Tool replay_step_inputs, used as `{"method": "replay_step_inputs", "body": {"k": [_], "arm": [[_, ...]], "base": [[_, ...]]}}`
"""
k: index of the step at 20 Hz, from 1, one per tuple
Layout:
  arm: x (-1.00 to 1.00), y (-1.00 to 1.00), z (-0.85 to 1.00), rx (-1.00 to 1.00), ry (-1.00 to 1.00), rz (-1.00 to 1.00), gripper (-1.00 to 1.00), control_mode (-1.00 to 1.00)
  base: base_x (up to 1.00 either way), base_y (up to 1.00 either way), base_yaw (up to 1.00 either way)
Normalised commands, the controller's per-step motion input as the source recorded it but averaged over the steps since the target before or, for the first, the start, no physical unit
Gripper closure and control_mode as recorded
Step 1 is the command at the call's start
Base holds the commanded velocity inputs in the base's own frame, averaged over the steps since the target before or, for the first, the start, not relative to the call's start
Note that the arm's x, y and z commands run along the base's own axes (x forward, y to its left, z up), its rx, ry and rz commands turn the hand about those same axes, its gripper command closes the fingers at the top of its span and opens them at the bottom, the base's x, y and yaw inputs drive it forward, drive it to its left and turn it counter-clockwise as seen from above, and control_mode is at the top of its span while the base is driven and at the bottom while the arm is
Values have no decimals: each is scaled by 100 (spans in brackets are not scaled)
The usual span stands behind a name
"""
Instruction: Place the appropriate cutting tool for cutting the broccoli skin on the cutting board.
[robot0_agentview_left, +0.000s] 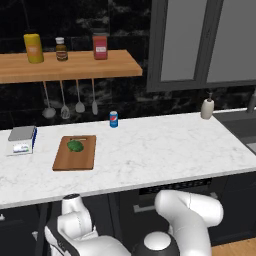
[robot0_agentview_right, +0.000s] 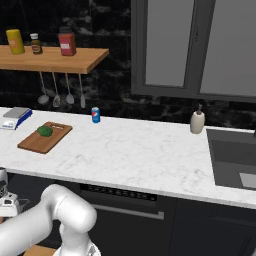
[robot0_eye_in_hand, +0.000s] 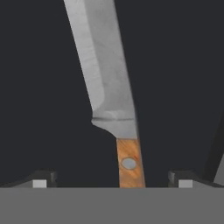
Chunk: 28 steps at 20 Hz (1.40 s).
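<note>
In the hand view the knife (robot0_eye_in_hand: 111, 87) stands between the 2 parted fingers (robot0_eye_in_hand: 43, 179), neither touching its wooden handle (released). The broccoli (robot0_agentview_left: 75, 145) sits on the cutting board (robot0_agentview_left: 75, 159) on the worktop (robot0_agentview_left: 165, 145).

Counted: one knife (robot0_eye_in_hand: 107, 83), one cutting board (robot0_agentview_left: 75, 153), one broccoli (robot0_agentview_left: 75, 145), one soda can (robot0_agentview_left: 113, 119), one scale (robot0_agentview_left: 22, 139), one soap dispenser (robot0_agentview_left: 207, 108), three shelf jars (robot0_agentview_left: 61, 49), four hanging utensils (robot0_agentview_left: 64, 110).

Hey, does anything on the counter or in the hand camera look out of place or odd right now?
Nothing stands out. The broccoli sits on the cutting board, the soda can and soap bottle stand upright, and the knife lies between the open tool fingers.
</note>
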Motion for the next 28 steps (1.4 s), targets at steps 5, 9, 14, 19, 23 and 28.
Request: {"method": "replay_step_inputs", "body": {"k": [5, 9, 14, 19, 23, 28], "arm": [[-21, 17, -43, 0, -1, 0, 100, -100], [-22, 20, -44, 0, -3, 0, 100, -100], [-19, 27, -34, 0, -2, 0, 100, -100], [-24, 44, -13, 0, -4, 0, 100, -100], [-27, 34, 0, 2, -1, -2, 100, -100], [-15, 3, 13, 2, -3, -10, 100, -100]], "base": [[0, 0, 0], [0, 0, 0], [0, 0, 0], [0, 0, 0], [0, 0, 0], [0, 0, 0]]}}
